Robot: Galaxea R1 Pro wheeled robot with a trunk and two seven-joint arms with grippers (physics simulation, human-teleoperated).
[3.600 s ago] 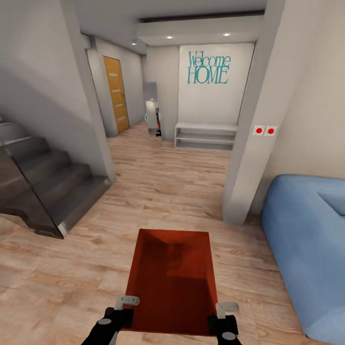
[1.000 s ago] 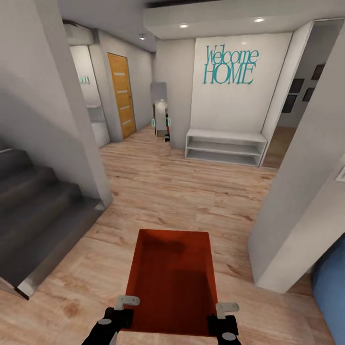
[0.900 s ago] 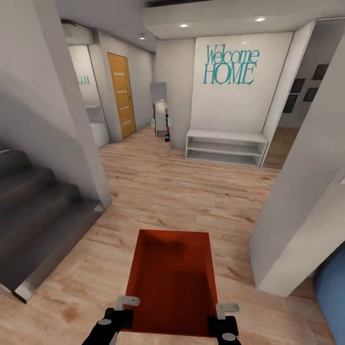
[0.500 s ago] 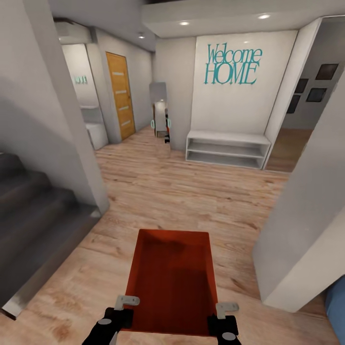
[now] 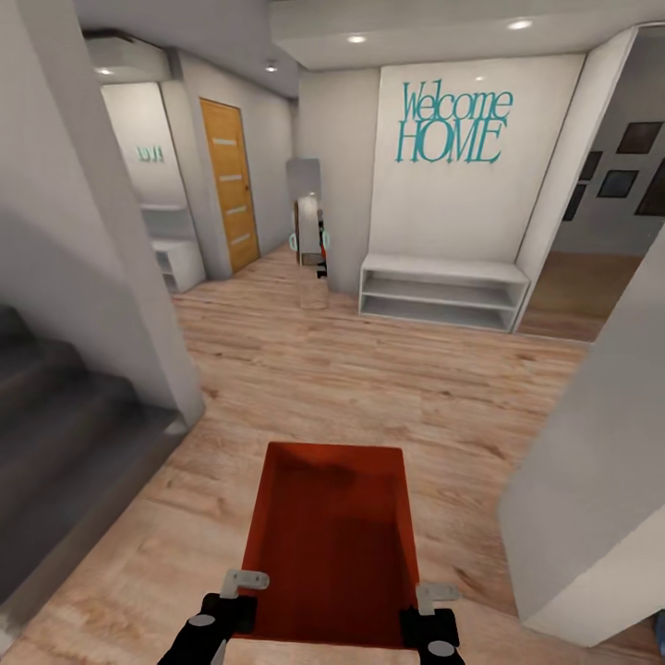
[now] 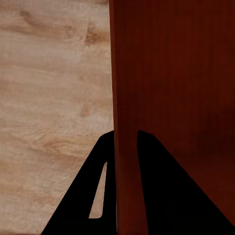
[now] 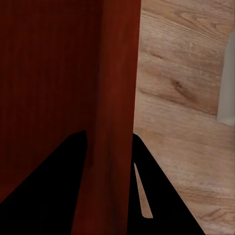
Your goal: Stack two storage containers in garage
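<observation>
I carry one orange-red storage container (image 5: 334, 540) low in front of me, above light wood-plank flooring (image 5: 332, 369). My left gripper (image 5: 242, 584) is shut on the container's near left wall, which runs between its dark fingers (image 6: 161, 186) in the left wrist view as a red wall (image 6: 126, 98). My right gripper (image 5: 432, 596) is shut on the near right wall (image 7: 117, 98), its fingers (image 7: 54, 176) on either side of it. The second container is out of view.
Grey stairs (image 5: 65, 434) rise at the left in front of a white pillar (image 5: 102, 231). A white wall corner (image 5: 600, 462) stands close at the right. Ahead are a white bench shelf (image 5: 443, 291) under a "Welcome HOME" sign (image 5: 453, 120), a mirror (image 5: 308, 217) and an orange door (image 5: 229, 185).
The whole view has advanced and shifted: stairs slide off to the left, the right wall corner comes nearer, and the blue sofa has left the view. The container stays held the same way.
</observation>
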